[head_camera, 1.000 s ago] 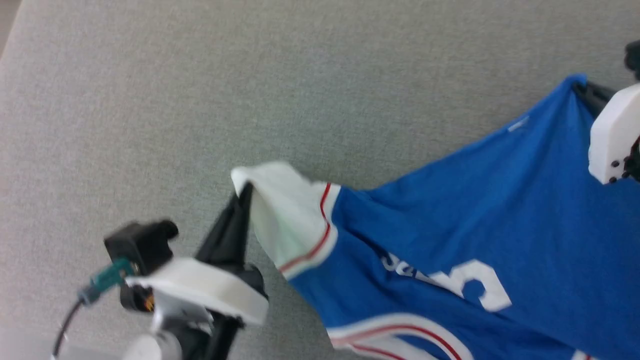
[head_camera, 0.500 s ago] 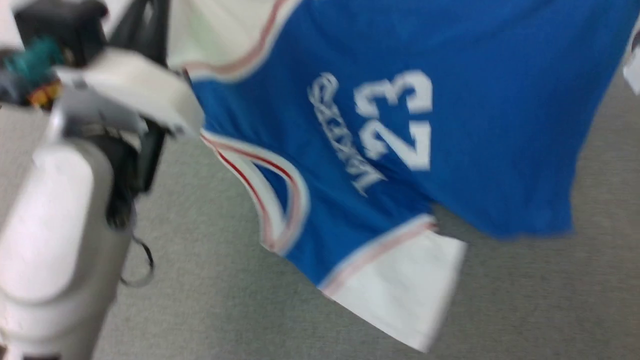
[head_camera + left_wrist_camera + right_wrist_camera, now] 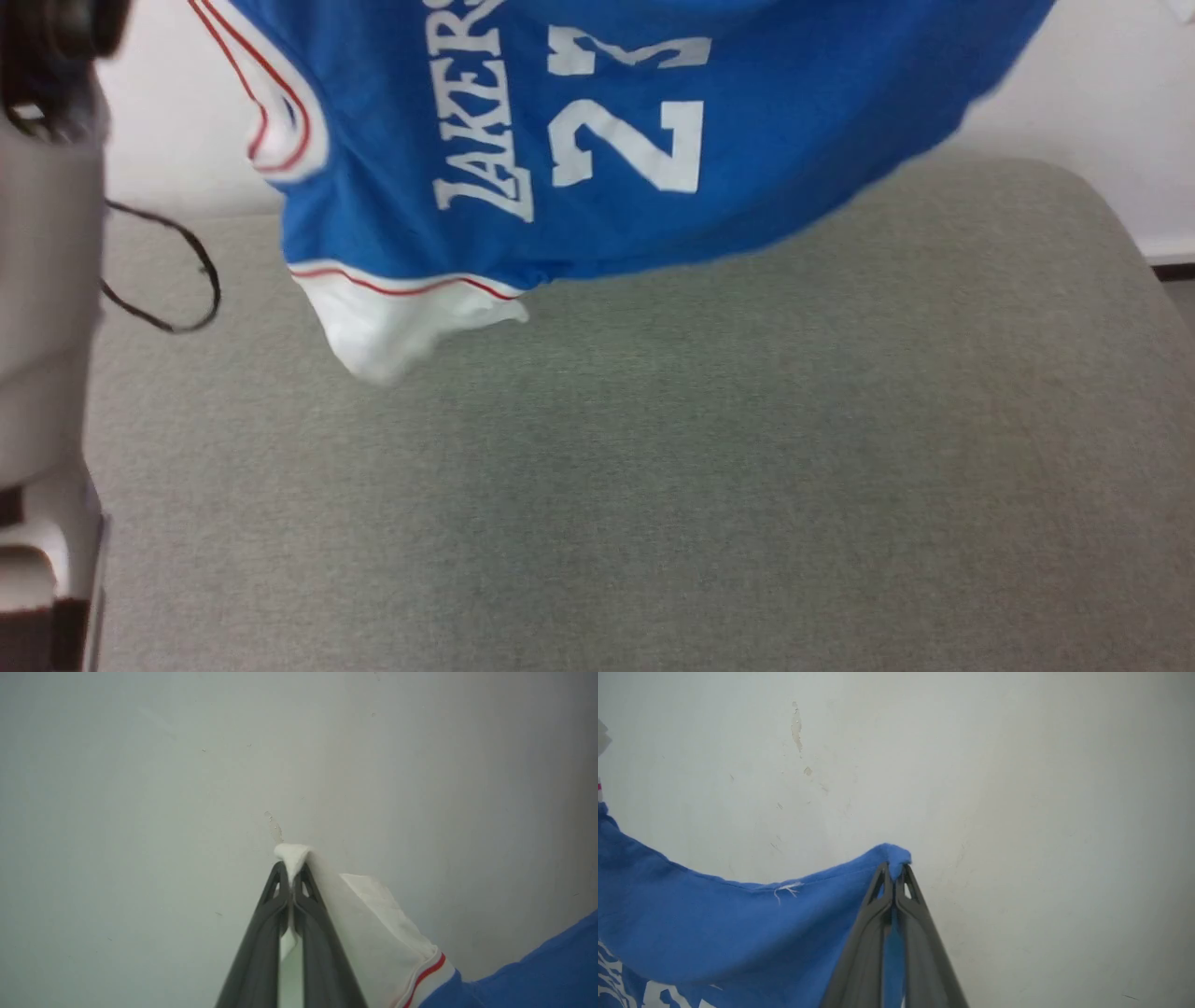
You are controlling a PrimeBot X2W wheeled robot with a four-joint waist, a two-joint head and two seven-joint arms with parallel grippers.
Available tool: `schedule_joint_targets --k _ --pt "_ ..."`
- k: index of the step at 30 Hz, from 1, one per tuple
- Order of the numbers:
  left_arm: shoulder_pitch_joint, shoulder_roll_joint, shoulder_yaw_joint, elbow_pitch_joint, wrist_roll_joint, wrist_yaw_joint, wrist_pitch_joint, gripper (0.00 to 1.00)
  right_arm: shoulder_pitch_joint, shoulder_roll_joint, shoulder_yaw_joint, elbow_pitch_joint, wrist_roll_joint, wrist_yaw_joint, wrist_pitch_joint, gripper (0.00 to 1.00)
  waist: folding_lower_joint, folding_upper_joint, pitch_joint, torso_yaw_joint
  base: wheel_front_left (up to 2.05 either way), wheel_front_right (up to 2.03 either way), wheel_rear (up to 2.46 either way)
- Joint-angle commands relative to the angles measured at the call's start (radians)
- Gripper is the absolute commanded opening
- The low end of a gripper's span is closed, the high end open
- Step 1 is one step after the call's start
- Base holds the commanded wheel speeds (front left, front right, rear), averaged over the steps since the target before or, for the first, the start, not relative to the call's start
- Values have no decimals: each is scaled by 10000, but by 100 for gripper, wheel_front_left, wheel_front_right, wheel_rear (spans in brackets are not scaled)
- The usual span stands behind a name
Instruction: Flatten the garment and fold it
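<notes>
Jaws pinched tight on both arms: left gripper clamps the tip of one white sleeve, right gripper clamps a blue corner of the cloth. Grey table below, pale wall behind. Garment hangs stretched in the air over the table's far side (print LAKERS 23 reads sideways). Other sleeve dangles crumpled; contact with table unclear. Pale left forearm at left edge, thin black cable looping beside it.

The garment is matt cloth; the table coarse-woven fabric.
</notes>
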Motion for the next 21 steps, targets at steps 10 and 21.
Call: schedule_joint_targets --k 10,21 --pt "-1952 94 -131 1006 154 -241 569 0 -1580 547 -737 548 -6 -11 1049 0 3 0 2233 -498 0 0 0" --pt "-6055 -466 -387 2443 1618 -36 -2290 0 -5111 739 -1372 2323 -1285 -11 -447 0 3 0 5773 -667 0 0 0"
